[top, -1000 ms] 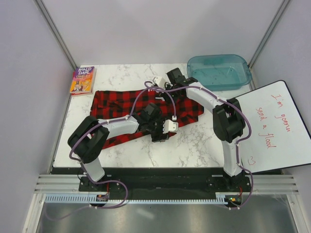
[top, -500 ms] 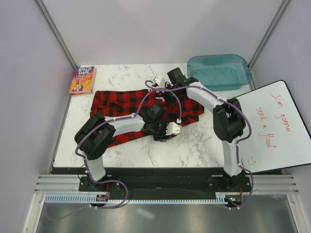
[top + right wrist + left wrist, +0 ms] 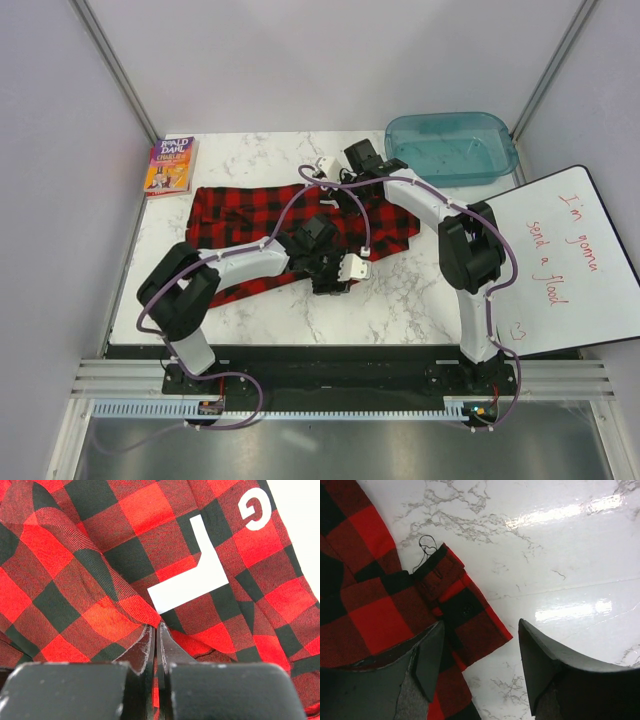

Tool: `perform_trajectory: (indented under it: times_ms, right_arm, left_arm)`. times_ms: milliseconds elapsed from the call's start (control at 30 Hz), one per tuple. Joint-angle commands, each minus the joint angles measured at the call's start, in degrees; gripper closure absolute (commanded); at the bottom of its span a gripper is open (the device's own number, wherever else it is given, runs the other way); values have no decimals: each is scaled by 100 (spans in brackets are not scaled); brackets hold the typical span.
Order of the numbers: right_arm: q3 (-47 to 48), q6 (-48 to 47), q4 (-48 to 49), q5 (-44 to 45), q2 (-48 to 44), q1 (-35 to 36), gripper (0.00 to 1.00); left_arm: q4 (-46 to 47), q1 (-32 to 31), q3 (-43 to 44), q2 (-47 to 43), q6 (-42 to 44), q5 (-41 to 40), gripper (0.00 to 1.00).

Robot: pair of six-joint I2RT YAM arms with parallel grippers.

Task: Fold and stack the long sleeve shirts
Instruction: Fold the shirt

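Pinching a long sleeve shirt [image 3: 100, 555] fold in my right gripper [image 3: 155, 627]; my left gripper [image 3: 480, 625] gapes astride the cuff [image 3: 451, 582], which I judge needs clamping next.

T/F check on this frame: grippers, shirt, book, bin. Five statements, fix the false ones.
1. The right gripper is shut on a fold of the shirt. True.
2. The left gripper is clamped on the cuff. False: its jaws are open over the cuff.
3. The book lies on top of the shirt. False: it lies on the table, beside the shirt's far left corner.
4. The shirt carries white lettering. True.
5. A folded shirt sits in the teal bin. False: no shirt is in it.
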Motion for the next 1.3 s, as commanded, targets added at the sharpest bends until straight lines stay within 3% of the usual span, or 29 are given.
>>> perform_trajectory:
  times_ms: [0, 333, 567, 633, 667, 767, 867, 967, 1167, 1267]
  right_arm:
    - [19, 32, 149, -118, -17, -21, 97]
    - [-122, 14, 167, -153, -113, -12, 95]
    - [-569, -3, 176, -469, -421, -12, 90]
    - [-675, 14, 184, -539, -552, -12, 83]
    - [-763, 32, 176, -566, -657, -12, 69]
    - [-912, 128, 158, -645, -1034, -12, 43]
    - [-1044, 234, 167, -803, -1622, -38, 26]
    - [-1115, 348, 149, -847, -2290, -117, 17]
    - [-1405, 550, 123, -812, -3845, -346, 2]
    - [-1598, 533, -52, -733, -4653, -363, 2]
  left_arm:
    - [-217, -23, 195, 226, 345, 6, 32]
    - [-716, -32, 528, 745, 521, -3, 41]
    - [-1455, -41, 924, 333, 391, 796, 98]
    - [-1561, -67, 985, -27, 276, 1094, 98]
    - [-1614, -85, 1003, -159, 179, 1209, 98]
    - [-2027, -190, 1187, -888, -14, 1780, 98]
    - [-2642, -409, 1609, -1521, -216, 2405, 98]
    - [-2933, -804, 2066, -2049, -496, 2687, 98]
    - [-2933, -946, 3014, -2463, -1190, 3099, 98]
    - [-2732, -1007, 3542, -2507, -1796, 3267, 98]
